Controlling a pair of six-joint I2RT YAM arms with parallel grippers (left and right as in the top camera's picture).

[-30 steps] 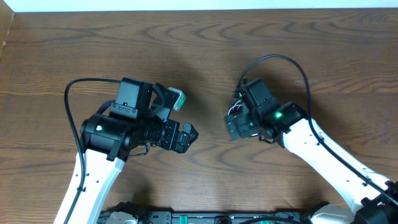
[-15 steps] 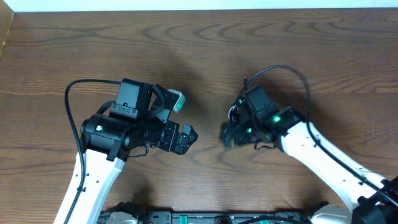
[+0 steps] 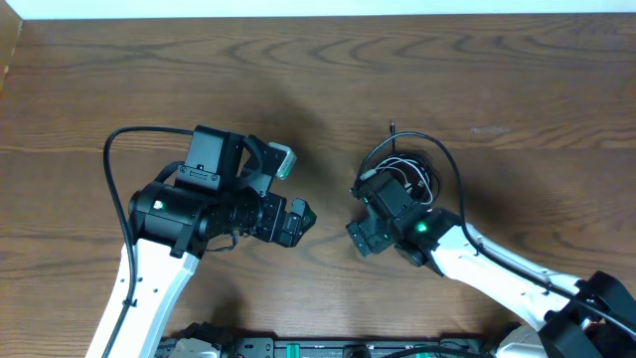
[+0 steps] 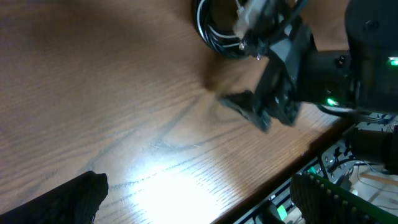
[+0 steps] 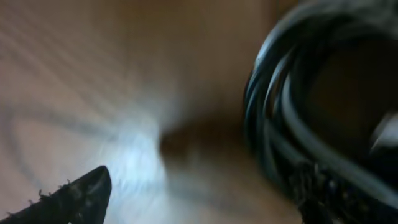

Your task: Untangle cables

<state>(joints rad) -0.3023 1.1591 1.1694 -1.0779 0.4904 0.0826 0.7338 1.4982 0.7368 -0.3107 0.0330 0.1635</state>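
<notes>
The cables are a small coil of black and white cords on the table, just behind my right wrist. They also show at the top of the left wrist view and, blurred, at the right of the right wrist view. My right gripper is open and low over the wood just in front-left of the coil; in its own view only bare wood lies between the fingers, and the right finger overlaps the coil's edge. It also shows in the left wrist view. My left gripper is open and empty, apart from the cables.
The thick black lead of the right arm loops over the coil, and the left arm's lead arcs at the left. The table's front edge with hardware below it is well in front of both grippers.
My right gripper has moved toward the front and left, off the cables, so the coil now shows behind it. The left arm has not moved.
</notes>
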